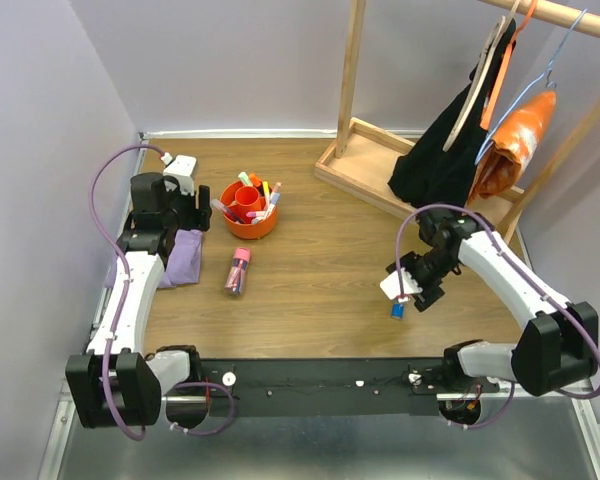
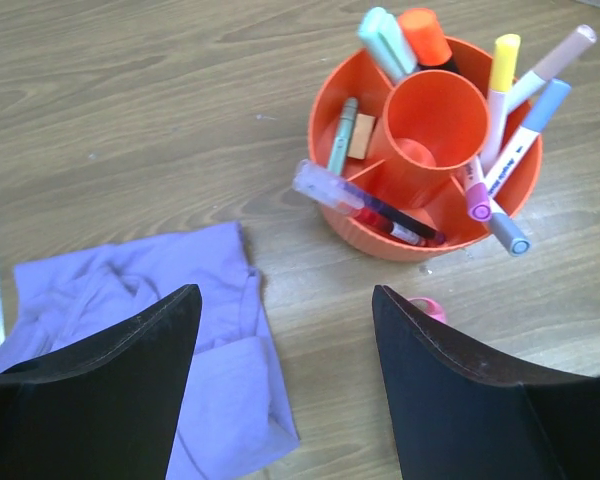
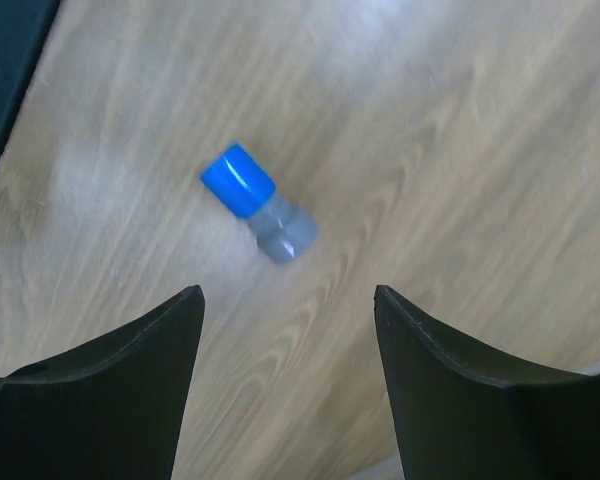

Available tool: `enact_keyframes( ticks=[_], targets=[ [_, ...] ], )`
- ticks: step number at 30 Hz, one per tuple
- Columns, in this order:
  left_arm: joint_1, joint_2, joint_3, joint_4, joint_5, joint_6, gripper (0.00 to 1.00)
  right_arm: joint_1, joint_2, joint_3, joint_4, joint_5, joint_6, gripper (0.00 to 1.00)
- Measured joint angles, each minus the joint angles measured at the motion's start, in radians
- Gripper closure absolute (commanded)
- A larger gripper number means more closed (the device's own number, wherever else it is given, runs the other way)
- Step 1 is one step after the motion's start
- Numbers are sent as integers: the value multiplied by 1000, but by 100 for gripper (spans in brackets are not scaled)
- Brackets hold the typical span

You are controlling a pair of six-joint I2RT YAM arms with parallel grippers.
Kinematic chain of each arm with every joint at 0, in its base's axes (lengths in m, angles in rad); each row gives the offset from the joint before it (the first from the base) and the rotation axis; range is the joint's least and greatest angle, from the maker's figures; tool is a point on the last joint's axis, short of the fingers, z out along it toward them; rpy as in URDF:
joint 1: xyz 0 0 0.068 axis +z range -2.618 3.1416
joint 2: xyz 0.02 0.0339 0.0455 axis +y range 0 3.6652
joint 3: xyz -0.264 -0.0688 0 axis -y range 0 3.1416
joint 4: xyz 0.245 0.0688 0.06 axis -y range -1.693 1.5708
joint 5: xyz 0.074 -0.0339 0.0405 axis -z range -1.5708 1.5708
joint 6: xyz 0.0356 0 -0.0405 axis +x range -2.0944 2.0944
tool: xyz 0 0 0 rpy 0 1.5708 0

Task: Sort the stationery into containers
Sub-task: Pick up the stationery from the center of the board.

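Note:
The round orange tub [image 1: 252, 229] stands at the back left, holding several pens and markers [image 2: 500, 150] and a small tan eraser [image 2: 360, 136]. A clear pen [image 2: 365, 208] lies across the tub's [image 2: 380, 240] near rim. A clear pink-capped tube [image 1: 238, 271] lies on the table in front of it, only its pink cap [image 2: 432, 307] showing in the left wrist view. My left gripper [image 1: 202, 213] [image 2: 285, 300] is open and empty, just left of the tub. A small blue cylinder [image 1: 397, 309] [image 3: 255, 200] lies on the wood. My right gripper [image 1: 405, 292] [image 3: 288, 300] hangs open above it, touching nothing.
A folded purple cloth [image 1: 185, 258] [image 2: 140, 290] lies under and beside my left gripper. A wooden rack base [image 1: 365, 165] sits at the back right, with black and orange garments [image 1: 450, 140] hanging over it. Grey walls close the left and back edges.

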Motion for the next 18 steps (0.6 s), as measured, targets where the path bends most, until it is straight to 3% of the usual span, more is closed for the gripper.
enact_keyframes(
  ticks=[6,18],
  targets=[
    [43,-48,-39,-2,-1,-16,22,171,39,-58,28,8,-39,26],
    [87,-58,-48,-14,1,-39,22,267,120,-122,106,65,-55,41]
  ],
)
